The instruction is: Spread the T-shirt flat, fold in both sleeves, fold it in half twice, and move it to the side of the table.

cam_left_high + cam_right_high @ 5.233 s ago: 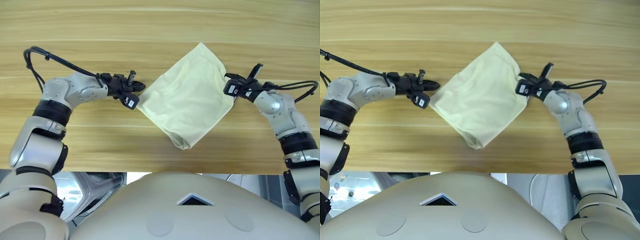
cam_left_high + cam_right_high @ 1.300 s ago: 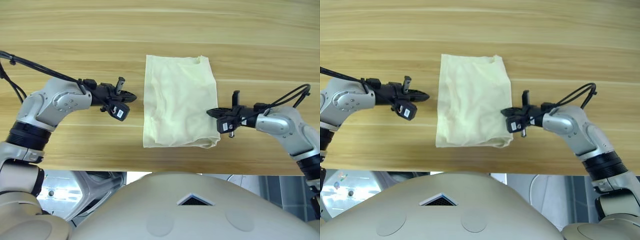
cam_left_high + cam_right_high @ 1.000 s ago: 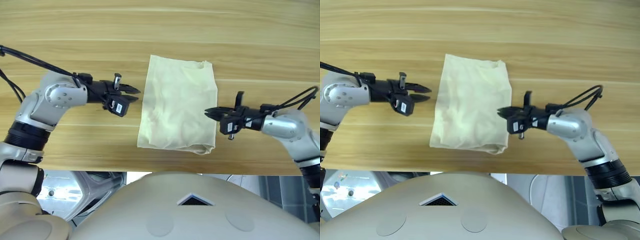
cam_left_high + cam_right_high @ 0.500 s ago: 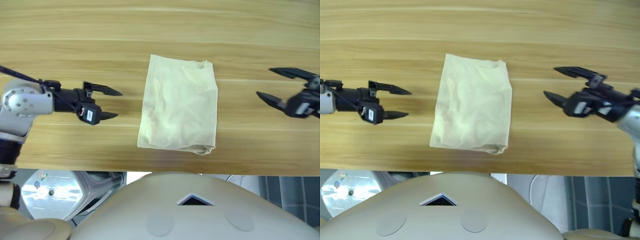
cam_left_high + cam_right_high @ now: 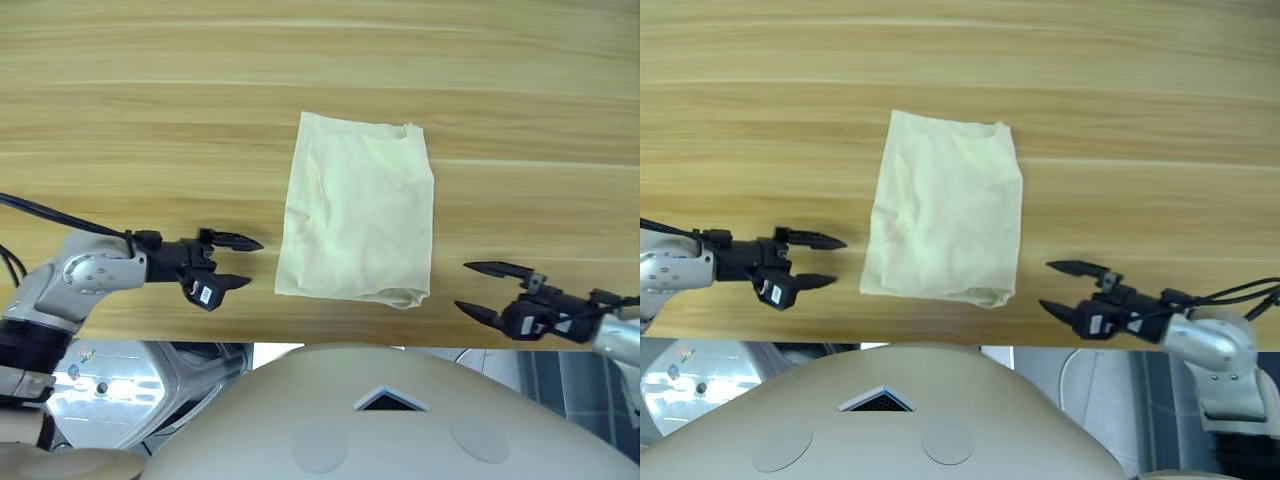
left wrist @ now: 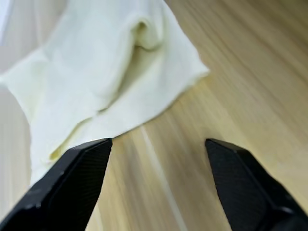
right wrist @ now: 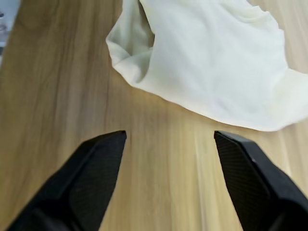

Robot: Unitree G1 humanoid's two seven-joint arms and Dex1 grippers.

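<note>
Squarely between the two grippers lies the folded T-shirt (image 5: pixel 357 210), a pale yellow rectangle flat on the wooden surface (image 5: pixel 150 120). The left gripper (image 5: pixel 255 262) points at the cloth's near corner, which sits just beyond its tips. Its fingers are spread wide and hold nothing. The right gripper (image 5: pixel 462 285) faces the opposite near corner from a little farther off, likewise wide apart and empty. Neither gripper touches the fabric; bare wood shows between the fingertips and the cloth.

surface: wooden table (image 5: pixel 150 120) | on it: folded pale-yellow T-shirt (image 5: pixel 358 225), near front edge
</note>
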